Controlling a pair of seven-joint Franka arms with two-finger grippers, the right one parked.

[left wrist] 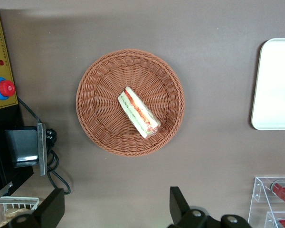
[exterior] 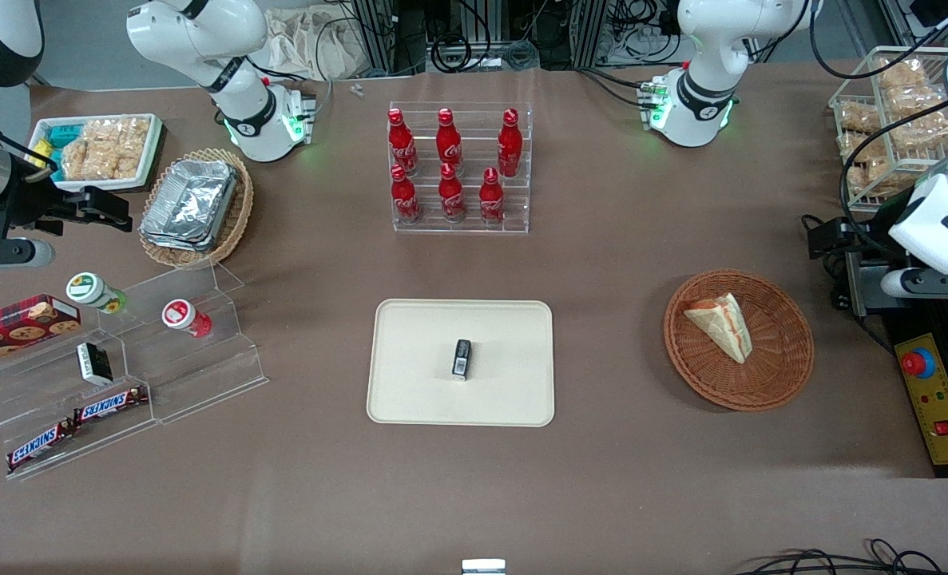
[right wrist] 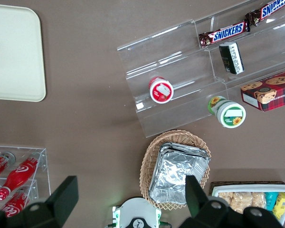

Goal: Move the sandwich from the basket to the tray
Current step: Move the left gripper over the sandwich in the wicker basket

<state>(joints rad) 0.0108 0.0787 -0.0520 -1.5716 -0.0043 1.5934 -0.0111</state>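
Observation:
The sandwich (exterior: 721,323), a pale bread wedge with red-pink filling in clear wrap, lies in the round reddish-brown wicker basket (exterior: 769,375) toward the working arm's end of the table. The cream tray (exterior: 410,391) lies mid-table, nearer the front camera than the bottle rack. My left gripper (exterior: 827,235) hangs above the table beside the basket, farther from the front camera than it. In the left wrist view the sandwich (left wrist: 138,112) lies in the basket (left wrist: 99,118), the tray's edge (left wrist: 275,85) shows, and the gripper (left wrist: 115,209) is open and empty, apart from the basket.
A small black packet (exterior: 462,358) lies on the tray. A clear rack of red bottles (exterior: 458,168) stands mid-table. A control box with a red button (exterior: 933,399) and a wire rack of snacks (exterior: 893,120) stand near the working arm. A clear stepped shelf (exterior: 122,375) and a foil-container basket (exterior: 194,208) lie toward the parked arm's end.

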